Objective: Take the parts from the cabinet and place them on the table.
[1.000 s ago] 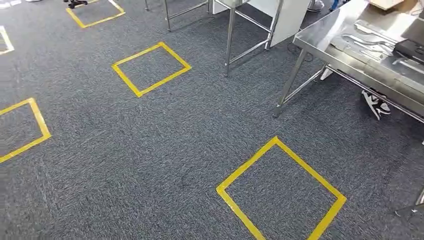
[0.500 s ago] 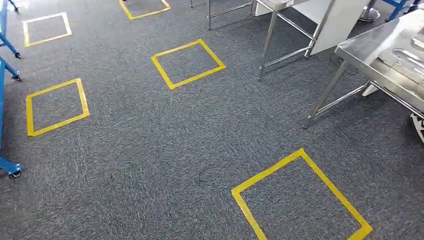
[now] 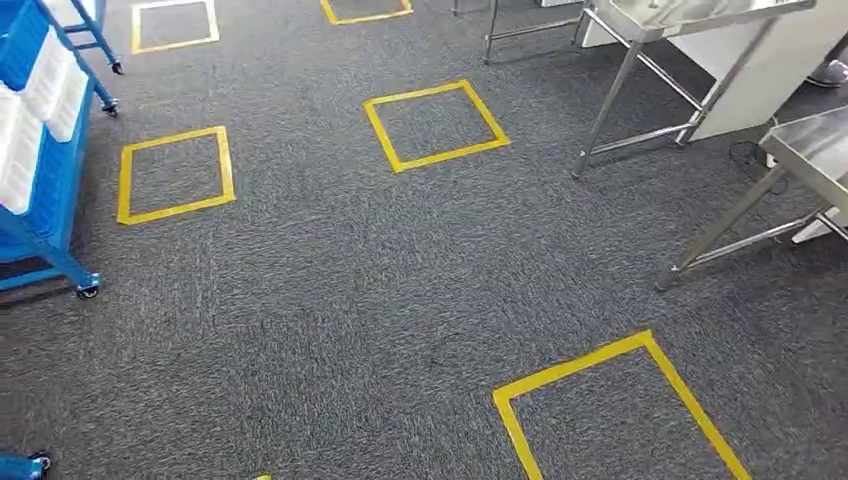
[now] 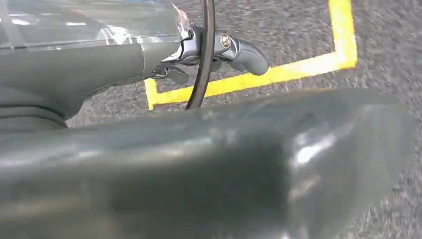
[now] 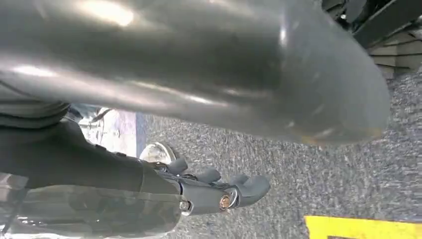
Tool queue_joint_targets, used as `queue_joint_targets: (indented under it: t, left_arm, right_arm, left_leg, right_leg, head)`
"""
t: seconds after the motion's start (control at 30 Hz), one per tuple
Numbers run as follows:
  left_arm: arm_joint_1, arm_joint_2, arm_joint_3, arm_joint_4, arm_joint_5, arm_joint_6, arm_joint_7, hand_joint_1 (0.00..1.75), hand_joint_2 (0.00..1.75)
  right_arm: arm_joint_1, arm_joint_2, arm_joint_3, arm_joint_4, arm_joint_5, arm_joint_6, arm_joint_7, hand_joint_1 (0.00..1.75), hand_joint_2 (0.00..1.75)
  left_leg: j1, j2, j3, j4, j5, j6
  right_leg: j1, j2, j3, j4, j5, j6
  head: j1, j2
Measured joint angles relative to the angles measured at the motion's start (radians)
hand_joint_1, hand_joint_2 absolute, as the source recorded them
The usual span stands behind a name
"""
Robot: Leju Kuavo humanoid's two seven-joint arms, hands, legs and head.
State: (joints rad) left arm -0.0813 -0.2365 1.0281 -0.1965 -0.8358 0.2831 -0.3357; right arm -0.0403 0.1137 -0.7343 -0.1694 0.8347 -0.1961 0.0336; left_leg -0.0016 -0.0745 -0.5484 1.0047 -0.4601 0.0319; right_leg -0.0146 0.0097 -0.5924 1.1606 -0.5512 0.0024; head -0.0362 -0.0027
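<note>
1. The blue cabinet (image 3: 35, 150) is standing at the carpet's (image 3: 330, 290) far-left edge.
2. The steel counter (image 3: 815, 150) is sitting well right of the cabinet.
3. The left hand (image 4: 219, 50) and right hand (image 5: 219, 191) are hanging with fingers loosely spread, holding nothing.

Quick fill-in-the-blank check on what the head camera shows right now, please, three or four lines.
1. The squares taped on the carpet are ____ in colour.
2. The wheeled rack at the left edge of the head view has a frame coloured ____.
3. The tables at the right of the head view stand on legs made of ____.
4. The floor is covered in grey ____.

Missing words: yellow; blue; metal; carpet
</note>
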Motion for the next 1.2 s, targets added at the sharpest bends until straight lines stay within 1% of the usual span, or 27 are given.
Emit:
queue_joint_targets:
  t: [0.03, 0.07, 0.1, 0.2, 0.23, 0.27, 0.3, 0.37, 0.4, 0.43, 0.47, 0.5, 0.53, 0.57, 0.6, 0.63, 0.73, 0.77, 0.8, 0.87, 0.9, 0.93, 0.97, 1.03, 1.07, 1.1, 1.2]
  left_arm:
    - [0.000, 0.000, 0.000, 0.000, 0.000, 0.000, 0.000, 0.00, 0.00]
    - [0.000, -0.004, 0.000, 0.000, 0.000, 0.000, 0.000, 0.00, 0.00]
    - [-0.007, -0.004, 0.000, 0.000, 0.000, 0.000, 0.000, 0.00, 0.00]
    - [-0.003, -0.005, 0.000, 0.000, 0.000, 0.000, 0.000, 0.00, 0.00]
    - [-0.002, -0.004, 0.000, 0.000, 0.000, 0.000, 0.000, 0.00, 0.00]
    - [-0.001, -0.003, 0.001, 0.000, 0.000, 0.001, 0.000, 0.00, 0.00]
    - [-0.002, -0.003, 0.001, 0.000, 0.000, 0.002, 0.000, 0.00, 0.00]
    - [-0.004, -0.003, 0.001, 0.000, 0.001, 0.003, 0.000, 0.00, 0.00]
    - [-0.003, -0.003, 0.001, 0.000, 0.001, 0.003, 0.000, 0.00, 0.00]
    - [-0.001, -0.003, 0.001, 0.000, 0.001, 0.003, 0.000, 0.00, 0.00]
    - [0.000, -0.002, 0.002, 0.000, 0.002, 0.003, 0.000, 0.00, 0.00]
    - [0.000, -0.002, 0.002, 0.000, 0.002, 0.004, 0.000, 0.00, 0.00]
    - [-0.001, -0.002, 0.002, 0.000, 0.003, 0.005, 0.000, 0.00, 0.00]
    - [-0.002, -0.003, 0.003, 0.000, 0.003, 0.005, 0.000, 0.00, 0.00]
    - [-0.004, -0.008, 0.003, 0.000, 0.003, 0.005, 0.000, 0.00, 0.00]
    - [-0.004, -0.006, 0.004, 0.000, 0.005, 0.005, 0.001, 0.00, 0.00]
    - [-0.001, -0.001, 0.011, 0.000, 0.006, 0.006, 0.000, 0.00, 0.00]
    - [-0.001, -0.001, 0.011, 0.000, 0.006, 0.006, 0.000, 0.00, 0.00]
    - [-0.001, -0.001, 0.013, 0.000, 0.007, 0.006, 0.000, 0.00, 0.00]
    - [-0.003, -0.001, 0.015, 0.000, 0.007, 0.006, 0.000, 0.00, 0.00]
    - [-0.004, -0.001, 0.016, 0.000, 0.007, 0.007, 0.000, 0.00, 0.00]
    - [-0.003, -0.001, 0.016, 0.000, 0.007, 0.007, 0.000, 0.00, 0.00]
    - [-0.001, -0.001, 0.016, 0.000, 0.007, 0.008, 0.000, 0.00, 0.00]
    - [-0.002, -0.001, 0.016, 0.000, 0.008, 0.009, 0.000, 0.00, 0.00]
    - [-0.002, -0.002, 0.016, 0.000, 0.008, 0.009, 0.000, 0.00, 0.00]
    - [-0.004, -0.005, 0.016, 0.000, 0.007, 0.009, 0.000, 0.00, 0.00]
    - [-0.002, -0.006, 0.017, 0.000, 0.006, 0.011, 0.000, 0.00, 0.00]
  right_arm:
    - [0.000, 0.000, 0.000, 0.000, 0.001, 0.000, 0.000, 0.00, 0.00]
    - [0.001, 0.000, 0.000, 0.000, 0.001, 0.000, 0.000, 0.00, 0.00]
    - [0.002, 0.001, 0.000, 0.000, 0.001, 0.000, 0.000, 0.00, 0.00]
    - [-0.007, 0.001, 0.000, 0.000, 0.002, 0.000, 0.001, 0.00, 0.00]
    - [-0.008, 0.001, 0.001, 0.000, 0.002, 0.001, 0.000, 0.00, 0.00]
    - [-0.006, 0.001, 0.002, 0.000, 0.003, 0.003, 0.001, 0.00, 0.00]
    - [-0.003, 0.001, 0.002, 0.000, 0.003, 0.003, 0.001, 0.00, 0.00]
    - [0.004, -0.002, 0.003, 0.001, 0.004, 0.007, 0.002, 0.00, 0.00]
    - [0.004, -0.009, 0.004, 0.001, 0.005, 0.009, 0.002, 0.00, 0.00]
    - [0.003, -0.014, 0.005, 0.002, 0.006, 0.013, 0.002, 0.00, 0.00]
    - [0.002, -0.016, 0.005, 0.003, 0.006, 0.013, 0.002, 0.00, 0.00]
    - [0.001, -0.017, 0.006, 0.003, 0.006, 0.013, 0.002, 0.00, 0.00]
    - [0.000, -0.019, 0.006, 0.003, 0.006, 0.013, 0.002, 0.00, 0.00]
    - [0.000, -0.021, 0.006, 0.003, 0.006, 0.013, 0.002, 0.00, 0.00]
    - [-0.001, -0.022, 0.006, 0.003, 0.006, 0.013, 0.002, 0.00, 0.00]
    - [-0.003, -0.022, 0.006, 0.003, 0.007, 0.013, 0.002, 0.00, 0.00]
    - [-0.013, -0.018, 0.008, 0.003, 0.010, 0.016, 0.002, 0.00, 0.00]
    - [-0.012, -0.012, 0.008, 0.003, 0.010, 0.016, 0.002, 0.00, 0.00]
    - [-0.010, -0.004, 0.008, 0.003, 0.010, 0.016, 0.002, 0.00, 0.00]
    - [-0.006, 0.005, 0.008, 0.003, 0.010, 0.018, 0.002, 0.00, 0.00]
    - [-0.004, 0.008, 0.008, 0.003, 0.011, 0.018, 0.002, 0.00, 0.00]
    - [-0.004, 0.009, 0.008, 0.003, 0.011, 0.019, 0.002, 0.00, 0.00]
    - [-0.004, 0.010, 0.008, 0.003, 0.012, 0.019, 0.002, 0.00, 0.00]
    - [-0.004, 0.011, 0.008, 0.003, 0.014, 0.019, 0.000, 0.00, 0.00]
    - [-0.003, 0.011, 0.008, 0.003, 0.015, 0.020, 0.000, 0.00, 0.00]
    - [-0.002, 0.011, 0.008, 0.003, 0.016, 0.021, 0.000, 0.00, 0.00]
    - [-0.007, 0.011, 0.008, 0.003, 0.017, 0.028, -0.001, 0.00, 0.00]
  left_leg:
    - [0.000, -0.013, 0.002, 0.000, 0.000, 0.000]
    - [0.004, -0.019, -0.002, 0.000, 0.000, -0.002]
    - [0.001, -0.031, -0.005, 0.003, 0.002, -0.008]
    - [0.012, -0.063, -0.013, -0.009, 0.013, -0.030]
    - [0.007, -0.055, -0.013, -0.002, 0.010, -0.032]
    - [0.001, 0.002, -0.025, 0.025, -0.009, -0.035]
    - [0.003, 0.031, -0.058, 0.087, -0.050, -0.039]
    - [0.010, 0.054, -0.132, 0.232, -0.116, -0.050]
    - [0.015, 0.058, -0.159, 0.284, -0.127, -0.056]
    - [0.023, 0.062, -0.160, 0.287, -0.113, -0.064]
    - [0.031, 0.068, -0.139, 0.244, -0.080, -0.072]
    - [0.039, 0.079, -0.096, 0.164, -0.036, -0.082]
    - [0.045, 0.103, -0.049, 0.077, 0.004, -0.090]
    - [0.045, 0.140, -0.025, 0.024, -0.003, -0.099]
    - [0.040, 0.134, -0.026, 0.028, -0.002, -0.084]
    - [0.037, 0.116, -0.032, 0.039, -0.006, -0.064]
    - [0.033, 0.092, -0.036, 0.036, -0.002, -0.040]
    - [0.033, 0.083, -0.036, 0.032, 0.001, -0.033]
    - [0.030, 0.076, -0.038, 0.031, 0.003, -0.028]
    - [0.024, 0.057, -0.043, 0.030, 0.006, -0.021]
    - [0.018, 0.043, -0.045, 0.030, 0.007, -0.019]
    - [0.013, 0.028, -0.045, 0.030, 0.008, -0.017]
    - [0.010, 0.014, -0.044, 0.030, 0.008, -0.016]
    - [0.007, -0.014, -0.039, 0.030, 0.009, -0.014]
    - [0.009, -0.025, -0.039, 0.029, 0.010, -0.014]
    - [0.003, -0.033, -0.042, 0.032, 0.011, -0.016]
    - [0.012, -0.072, -0.049, 0.024, 0.022, -0.032]
  right_leg:
    - [0.004, 0.028, 0.043, -0.094, 0.048, -0.013]
    - [0.006, 0.076, 0.063, -0.140, 0.048, -0.029]
    - [0.005, 0.078, 0.065, -0.159, 0.048, -0.032]
    - [0.014, 0.049, 0.071, -0.170, 0.053, -0.041]
    - [-0.003, 0.033, 0.085, -0.202, 0.068, -0.039]
    - [0.001, 0.016, 0.097, -0.216, 0.071, -0.038]
    - [0.002, 0.000, 0.101, -0.219, 0.073, -0.043]
    - [0.004, -0.033, 0.101, -0.218, 0.069, -0.041]
    - [0.003, -0.048, 0.101, -0.216, 0.066, -0.040]
    - [0.000, -0.063, 0.103, -0.214, 0.062, -0.034]
    - [-0.004, -0.075, 0.104, -0.208, 0.057, -0.028]
    - [-0.010, -0.087, 0.105, -0.199, 0.048, -0.019]
    - [-0.016, -0.097, 0.105, -0.186, 0.038, -0.010]
    - [-0.015, -0.108, 0.104, -0.169, 0.026, 0.003]
    - [-0.008, -0.113, 0.098, -0.155, 0.013, 0.014]
    - [-0.009, -0.116, 0.100, -0.155, 0.014, 0.018]
    - [-0.019, -0.134, 0.106, -0.160, 0.012, 0.032]
    - [-0.023, -0.091, 0.104, -0.143, -0.008, 0.032]
    - [-0.024, -0.050, 0.077, -0.087, -0.051, 0.028]
    - [-0.016, -0.023, -0.002, 0.068, -0.124, 0.020]
    - [-0.011, -0.019, -0.041, 0.138, -0.143, 0.014]
    - [-0.006, -0.016, -0.057, 0.158, -0.133, 0.006]
    - [0.001, -0.012, -0.051, 0.132, -0.100, -0.004]
    - [0.018, 0.010, 0.012, -0.020, 0.001, -0.027]
    - [0.026, 0.052, 0.047, -0.102, 0.044, -0.039]
    - [0.028, 0.092, 0.055, -0.130, 0.035, -0.050]
    - [0.032, 0.057, 0.058, -0.140, 0.041, -0.048]
  head:
    - [0.000, 0.000]
    - [0.000, 0.000]
    - [0.000, 0.000]
    - [0.000, 0.000]
    - [-0.001, 0.000]
    - [0.000, 0.000]
    - [-0.001, 0.000]
    - [0.000, 0.000]
    - [-0.001, 0.000]
    - [0.000, 0.000]
    - [-0.001, 0.000]
    - [-0.001, 0.000]
    - [0.000, 0.000]
    - [-0.001, 0.000]
    - [0.000, 0.000]
    - [0.000, 0.000]
    - [0.000, 0.000]
    - [0.000, 0.000]
    - [0.000, 0.000]
    - [0.000, 0.000]
    - [0.000, 0.000]
    - [0.000, 0.000]
    - [0.000, 0.000]
    - [0.000, 0.000]
    - [0.000, 0.000]
    - [0.000, 0.000]
    - [0.000, 0.000]
